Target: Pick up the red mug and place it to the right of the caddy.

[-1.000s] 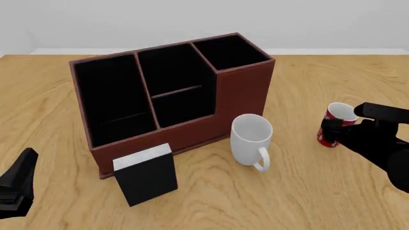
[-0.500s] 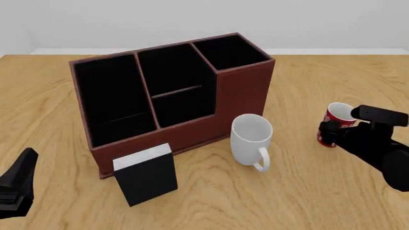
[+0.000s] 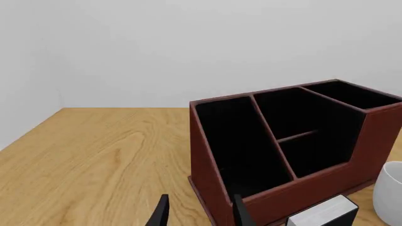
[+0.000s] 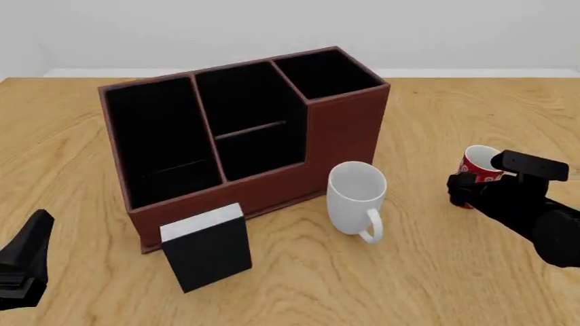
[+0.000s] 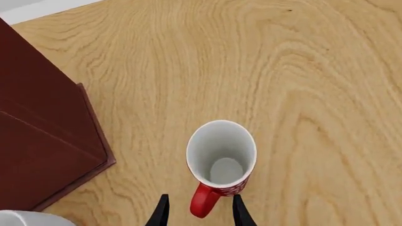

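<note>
Right gripper at the red mug handle, right of the caddy

Left gripper [image 3: 197, 216], nearest, fingers apart and empty; right gripper [image 5: 197, 212] fingers apart, straddling the handle of the upright red mug [image 4: 477, 165] on the table [image 4: 435, 272]. White mug [image 4: 355, 197] stands between it and the caddy [image 4: 244, 129]
</note>
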Controlling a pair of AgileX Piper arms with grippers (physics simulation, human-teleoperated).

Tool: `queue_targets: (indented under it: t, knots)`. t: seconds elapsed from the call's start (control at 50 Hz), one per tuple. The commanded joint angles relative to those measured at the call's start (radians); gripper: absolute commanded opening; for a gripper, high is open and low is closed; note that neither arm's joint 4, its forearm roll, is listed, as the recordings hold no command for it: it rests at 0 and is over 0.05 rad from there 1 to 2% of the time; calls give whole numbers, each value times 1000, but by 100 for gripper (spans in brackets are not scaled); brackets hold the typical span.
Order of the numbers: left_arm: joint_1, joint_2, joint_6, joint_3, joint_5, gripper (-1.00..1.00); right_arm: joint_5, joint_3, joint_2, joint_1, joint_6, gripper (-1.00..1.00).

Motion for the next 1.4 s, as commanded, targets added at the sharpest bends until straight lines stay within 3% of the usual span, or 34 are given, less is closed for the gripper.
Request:
queue_targets:
  t: [0.02,0.08,0.1,0.54,0.86,1.14,1.28,1.4]
  knots:
    - [0,0,0,0,0,100,-2,-7,15,3,5,100]
    - [0,0,0,0,0,100,-2,-7,14,6,6,100]
    - [0,0,0,0,0,100,-5,-6,16,10,8,-100]
    - [0,0,0,0,0,100,15,16,-45,2,-6,-100]
    - [0,0,0,0,0,100,98,-8,-172,9,-81,-100]
    - [0,0,0,0,0,100,208,-109,-225,37,-128,-100]
    - [0,0,0,0,0,100,231,-189,-178,48,-165,-100]
    - [0,0,0,0,0,100,241,-273,-97,76,-165,-100]
